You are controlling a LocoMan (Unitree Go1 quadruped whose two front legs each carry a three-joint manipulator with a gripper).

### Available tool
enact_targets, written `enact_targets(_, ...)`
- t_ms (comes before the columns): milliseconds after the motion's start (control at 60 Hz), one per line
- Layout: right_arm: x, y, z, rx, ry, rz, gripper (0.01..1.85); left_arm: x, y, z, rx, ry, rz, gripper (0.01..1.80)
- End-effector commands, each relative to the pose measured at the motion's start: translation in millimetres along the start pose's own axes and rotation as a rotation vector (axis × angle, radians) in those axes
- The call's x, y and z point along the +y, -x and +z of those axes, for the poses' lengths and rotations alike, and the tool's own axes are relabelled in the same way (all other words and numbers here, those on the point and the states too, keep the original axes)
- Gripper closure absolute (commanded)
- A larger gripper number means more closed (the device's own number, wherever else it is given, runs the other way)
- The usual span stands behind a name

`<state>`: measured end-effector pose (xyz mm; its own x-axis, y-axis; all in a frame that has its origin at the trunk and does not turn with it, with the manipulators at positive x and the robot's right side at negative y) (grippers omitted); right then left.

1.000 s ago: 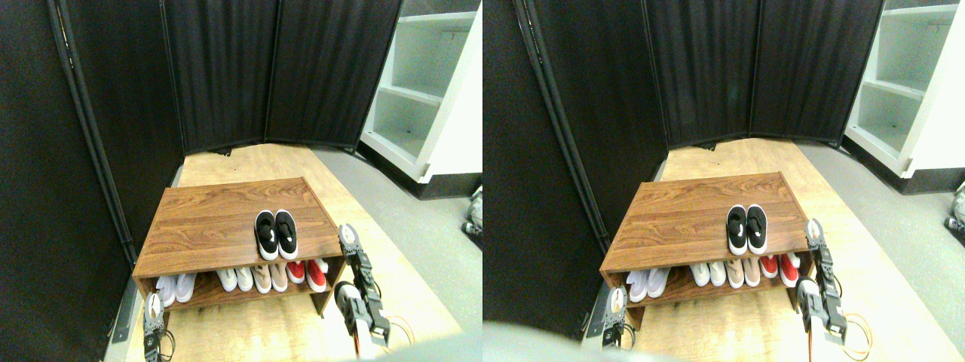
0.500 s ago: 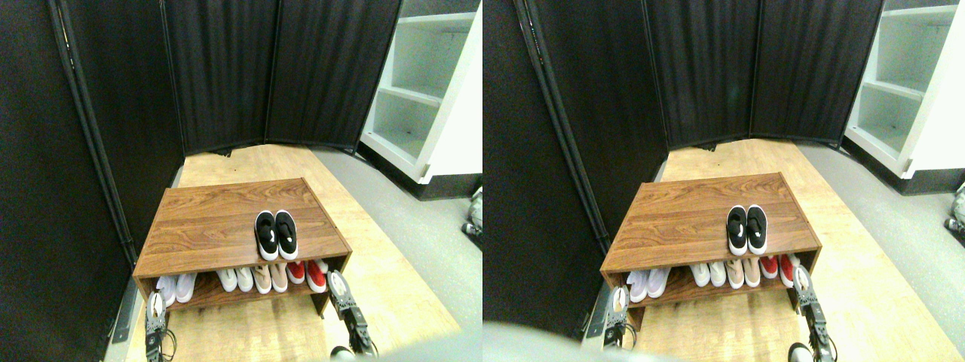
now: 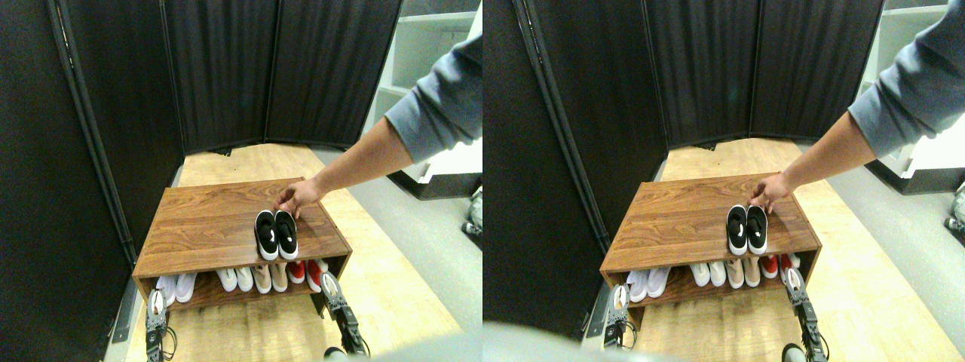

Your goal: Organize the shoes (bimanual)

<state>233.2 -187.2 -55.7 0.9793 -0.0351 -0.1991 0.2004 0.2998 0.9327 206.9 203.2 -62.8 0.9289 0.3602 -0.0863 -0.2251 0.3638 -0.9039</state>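
A person's hand (image 3: 295, 197) has reached in from the upper right, touching the heels of the black shoes (image 3: 275, 234), which sit on the wooden shoe rack (image 3: 203, 226). The right pincer (image 3: 329, 284) has dropped lower, the left pincer (image 3: 155, 304) stays put; their spread is unclear. Dark curtains (image 3: 226, 68) stand behind.

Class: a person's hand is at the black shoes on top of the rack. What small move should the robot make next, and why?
Probably none: hold both grippers low. A person's hand reaches to the heels of the black shoes on the rack, while the left gripper and right gripper sit at its front corners, clear of them.
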Motion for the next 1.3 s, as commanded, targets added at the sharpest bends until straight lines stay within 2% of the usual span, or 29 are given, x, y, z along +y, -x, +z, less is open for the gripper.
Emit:
enact_targets(17, 8.9, -1.5, -1.2, -0.016, 0.020, 0.029, 1.85, -6.5, -2.3, 0.9, -0.008, 0.012, -0.035, 1.78)
enact_targets(450, 9.3, -6.5, -1.4, 0.003, 0.007, 0.046, 1.85, -5.8, -4.4, -0.1, -0.013, 0.007, -0.029, 1.77)
enact_targets(650, 10.6, -2.6, 5.0, -0.024, 0.000, 0.028, 1.85, -6.6, -4.8, -4.0, -0.022, 0.017, -0.018, 1.77)
enact_targets(800, 14.1, 4.8, 8.3, -0.055, -0.050, 0.056, 1.85, -6.8, -6.1, -6.6, -0.016, 0.009, -0.023, 1.77)
enact_targets(833, 14.3, 5.4, 8.1, -0.052, -0.064, 0.056, 1.78, -6.9, -6.2, -6.7, -0.016, 0.009, -0.023, 1.78)
enact_targets(883, 16.4, 9.4, 7.2, -0.019, -0.008, 0.060, 1.08, -7.8, -6.5, -7.5, -0.016, 0.013, -0.023, 1.78)
enact_targets(900, 16.9, 10.0, 6.9, -0.013, 0.000, 0.061, 0.95, -7.9, -6.5, -7.7, -0.016, 0.013, -0.023, 1.78)
enact_targets(933, 20.3, 13.2, 4.9, 0.005, -0.025, 0.065, 0.60, -8.4, -6.5, -8.0, -0.019, 0.010, -0.020, 1.77)
enact_targets(983, 22.1, 14.7, 1.2, 0.019, -0.059, 0.070, 0.29, -8.8, -6.7, -8.1, -0.018, 0.001, -0.023, 1.76)
enact_targets(1133, 18.4, 8.2, -6.2, 0.040, -0.061, 0.087, 0.19, -10.1, -5.8, -7.8, -0.025, 0.006, -0.018, 1.76)
enact_targets(1150, 16.4, 3.3, -9.3, 0.047, -0.061, 0.083, 0.12, -10.3, -5.8, -7.5, -0.026, 0.002, -0.019, 1.77)
enact_targets(1250, 13.6, -5.8, -16.3, 0.062, -0.077, 0.070, 0.10, -8.7, -7.4, -6.3, -0.020, -0.004, -0.024, 1.77)
enact_targets(1300, 9.8, -16.3, -23.2, 0.077, -0.112, 0.061, 0.09, -8.0, -8.6, -5.9, -0.015, 0.003, -0.026, 1.77)
